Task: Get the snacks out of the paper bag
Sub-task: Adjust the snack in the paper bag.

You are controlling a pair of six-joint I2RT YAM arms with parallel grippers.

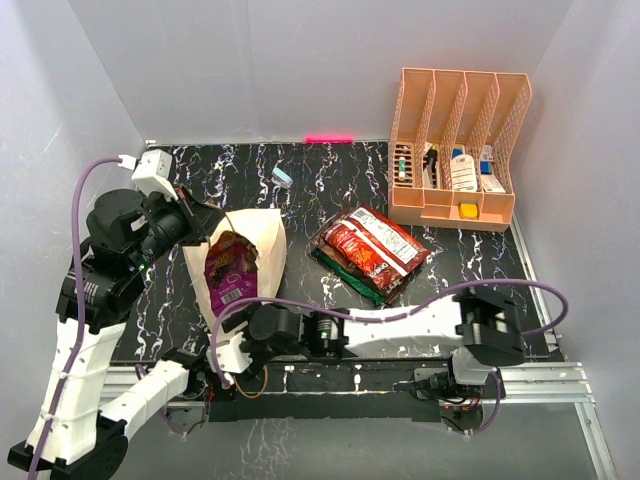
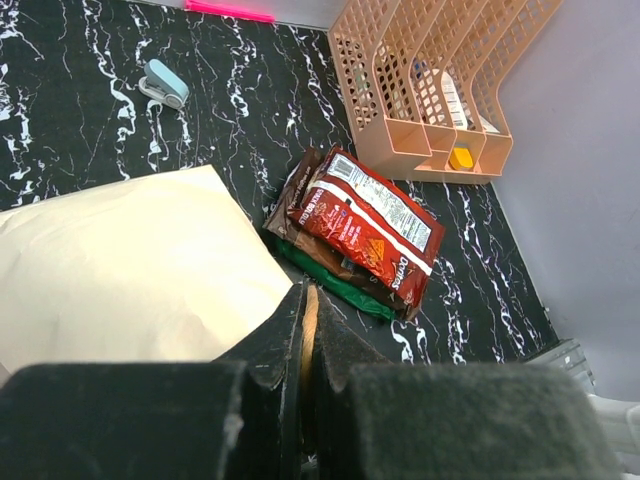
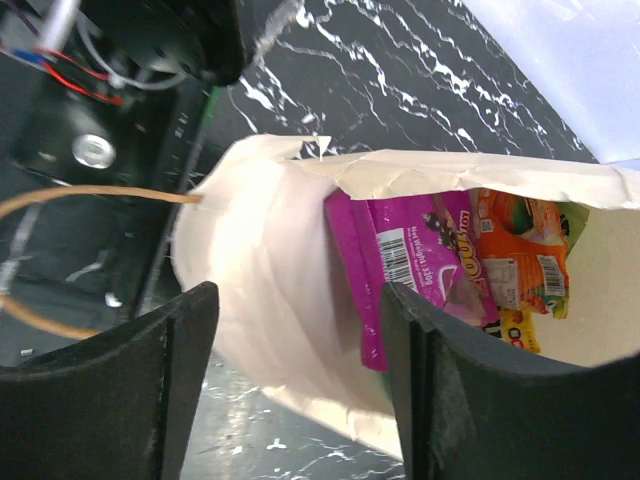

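Note:
The tan paper bag (image 1: 262,245) lies on its side at the left of the table, mouth toward the arms. My left gripper (image 1: 208,222) is shut on a tan cord handle of the bag; in the left wrist view the gripper (image 2: 310,290) pinches it. My right gripper (image 1: 228,325) is open at the bag's mouth with nothing held. In the right wrist view the gripper (image 3: 300,370) frames the bag's wall (image 3: 270,270), with a purple packet (image 3: 420,260) and an orange packet (image 3: 520,260) inside. A stack of snacks (image 1: 368,250), red on top and green beneath, lies on the table.
An orange divided rack (image 1: 455,150) with small bottles and boxes stands at the back right. A tiny light-blue block (image 1: 283,177) lies behind the bag. A brown cord handle (image 3: 100,195) loops from the bag's rim. White walls close in the table.

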